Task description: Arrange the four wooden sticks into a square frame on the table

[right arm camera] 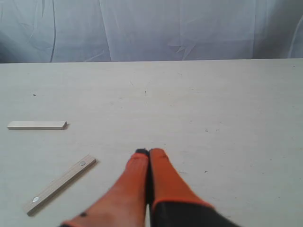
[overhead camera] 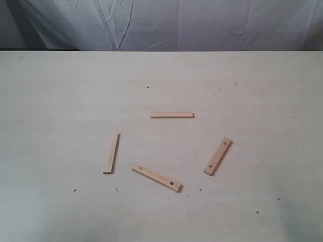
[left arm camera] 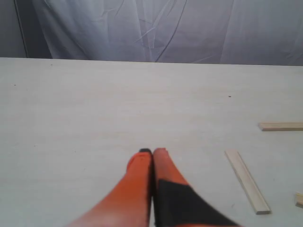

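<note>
1. Looking at the counter (overhead camera: 60, 91), I count 4 sticks lying loose and well apart: far stick (overhead camera: 171, 115), left stick (overhead camera: 111, 153), near stick (overhead camera: 156, 177), right stick (overhead camera: 218, 156). None touch, and no corner is formed yet.
2. Left pincer (left arm camera: 152, 152) and right pincer (right arm camera: 149, 152) each have their tips pressed together, gripping nothing, over bare counter beside the sticks.
3. Risk: the sticks are thin and lie flat, so I judge that badly aimed tips would skid them along the counter instead of lifting them.
4. Risk: laying 1 stick over another at a corner could nudge a placed neighbour and skew the shape.
5. Materials: the sticks are pale, smooth wood strips with squared ends. The near and right sticks have a small dark hole by each end. The counter is matte cream with faint grain and specks. The pincer tips are orange with black patches.
</note>
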Robot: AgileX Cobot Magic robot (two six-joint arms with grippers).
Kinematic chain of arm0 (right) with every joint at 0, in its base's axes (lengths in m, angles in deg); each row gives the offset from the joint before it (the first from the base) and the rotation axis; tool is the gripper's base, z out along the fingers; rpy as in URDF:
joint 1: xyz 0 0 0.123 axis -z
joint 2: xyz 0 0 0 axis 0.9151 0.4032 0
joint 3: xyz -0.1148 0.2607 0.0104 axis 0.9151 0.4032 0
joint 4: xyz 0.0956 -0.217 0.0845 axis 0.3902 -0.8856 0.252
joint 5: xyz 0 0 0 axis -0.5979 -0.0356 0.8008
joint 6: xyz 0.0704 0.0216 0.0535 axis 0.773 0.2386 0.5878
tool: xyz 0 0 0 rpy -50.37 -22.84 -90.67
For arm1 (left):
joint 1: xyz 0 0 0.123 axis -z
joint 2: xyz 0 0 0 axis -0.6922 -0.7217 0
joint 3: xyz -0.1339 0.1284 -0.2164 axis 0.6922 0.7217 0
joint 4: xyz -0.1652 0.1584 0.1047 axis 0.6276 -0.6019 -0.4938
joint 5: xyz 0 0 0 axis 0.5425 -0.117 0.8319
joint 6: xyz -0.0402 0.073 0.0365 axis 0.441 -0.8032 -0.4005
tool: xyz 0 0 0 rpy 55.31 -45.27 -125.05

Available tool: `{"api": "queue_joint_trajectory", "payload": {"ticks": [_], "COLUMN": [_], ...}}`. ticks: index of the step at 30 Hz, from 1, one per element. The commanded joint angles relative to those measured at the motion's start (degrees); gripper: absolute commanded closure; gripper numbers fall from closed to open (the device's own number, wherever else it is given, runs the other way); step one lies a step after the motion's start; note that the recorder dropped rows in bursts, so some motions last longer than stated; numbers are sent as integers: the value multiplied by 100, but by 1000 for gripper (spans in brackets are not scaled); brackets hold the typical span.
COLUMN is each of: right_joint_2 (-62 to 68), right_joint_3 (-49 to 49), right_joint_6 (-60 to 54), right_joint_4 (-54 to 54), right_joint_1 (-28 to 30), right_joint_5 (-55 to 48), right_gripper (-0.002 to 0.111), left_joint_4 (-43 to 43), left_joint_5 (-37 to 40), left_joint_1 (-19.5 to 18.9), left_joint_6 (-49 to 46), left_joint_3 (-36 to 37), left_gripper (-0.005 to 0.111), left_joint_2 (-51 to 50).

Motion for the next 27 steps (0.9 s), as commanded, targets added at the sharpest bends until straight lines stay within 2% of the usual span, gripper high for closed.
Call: {"api": "queue_joint_trajectory", "payload": {"ticks": [1,21,25,27], "right_joint_2": [-32,-32,-32,-32], "right_joint_3": [9,9,9,9], "right_joint_6": [-25,-25,-25,-25], "right_joint_4": [2,-1,143,286], "right_joint_1": [34,34,34,34], "right_joint_5": [38,75,652,1081], "right_gripper": [108,108,108,108], "left_joint_4": [-37,-37,-257,-269], "left_joint_5": [-85,-85,-178,-465], "left_joint_1": [23,23,23,23], "left_joint_6": [24,24,24,24], "left_joint_3": [25,25,25,25], "left_gripper": [107,107,107,107], "left_joint_2": [37,37,37,37]}}
